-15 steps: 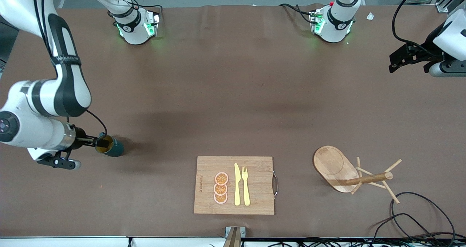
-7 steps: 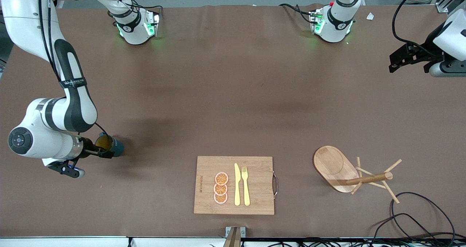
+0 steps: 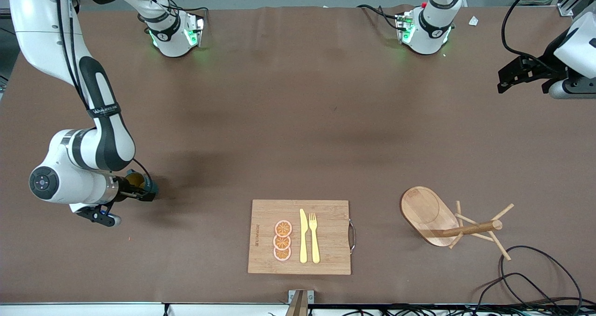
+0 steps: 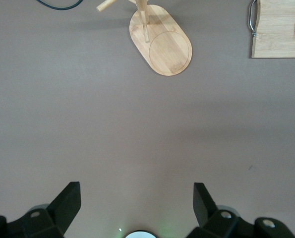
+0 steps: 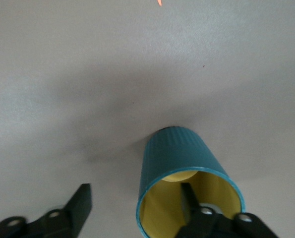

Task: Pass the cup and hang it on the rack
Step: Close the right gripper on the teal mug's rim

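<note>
The cup (image 3: pixel 148 189) is being straddled by the right hand (image 3: pixel 139 191), one finger inside, not yet clamped; the left hand (image 4: pixel 137 208) is being held open, waiting.

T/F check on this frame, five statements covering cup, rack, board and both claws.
1. The cup stands on the table with one finger of the right claw inside its rim. True.
2. The rack already has the cup hanging on a peg. False: its pegs are bare, and the cup is at the right arm's end of the table.
3. The left claw is open and holds nothing. True; that arm waits over bare table.
4. The cutting board carries only a knife. False: a knife, a fork and three orange slices lie on it.
5. The rack lies tipped over. False: it stands upright on its oval base.
</note>
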Motion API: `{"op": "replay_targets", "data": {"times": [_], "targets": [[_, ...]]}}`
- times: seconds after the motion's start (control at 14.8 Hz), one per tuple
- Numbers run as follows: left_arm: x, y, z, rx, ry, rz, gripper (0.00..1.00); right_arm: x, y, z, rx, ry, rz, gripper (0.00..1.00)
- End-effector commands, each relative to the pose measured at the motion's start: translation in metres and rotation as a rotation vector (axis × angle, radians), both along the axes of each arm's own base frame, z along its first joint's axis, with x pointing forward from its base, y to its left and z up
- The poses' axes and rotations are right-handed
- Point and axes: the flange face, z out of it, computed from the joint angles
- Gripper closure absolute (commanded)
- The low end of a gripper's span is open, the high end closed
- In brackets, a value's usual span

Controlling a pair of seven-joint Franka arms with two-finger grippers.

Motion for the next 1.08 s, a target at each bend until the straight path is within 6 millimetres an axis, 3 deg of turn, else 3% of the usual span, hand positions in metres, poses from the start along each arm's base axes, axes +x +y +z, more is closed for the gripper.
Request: {"op": "replay_targets", "data": {"times": [0.0,0.14,0.27,0.47,0.61,0.81,1.02], "targets": [[0.004,0.005,0.002,-0.003,-0.001,-0.007,0.00,-0.004,0.008,-0.003,0.006,0.006,-0.012,0.60],[0.008,0.005,-0.003,-0.003,0.008,-0.005,0.00,-0.004,0.008,-0.001,0.005,0.005,-0.008,0.82],[0.008,0.003,-0.001,-0.003,0.005,-0.007,0.00,-0.003,0.008,0.001,0.006,0.002,-0.002,0.93],[0.008,0.002,-0.001,-0.003,0.004,-0.013,0.00,-0.002,0.006,0.002,0.006,0.000,0.001,0.99],[0.010,-0.002,-0.001,-0.006,0.004,-0.022,0.00,-0.001,0.015,0.007,0.006,-0.007,0.005,0.99],[0.011,-0.004,-0.004,-0.009,0.009,-0.024,0.00,0.001,0.065,0.042,0.014,-0.018,0.071,1.00],[0.011,0.000,-0.003,-0.024,0.009,-0.014,0.00,-0.005,0.141,0.070,-0.009,0.016,0.026,1.00]]}}
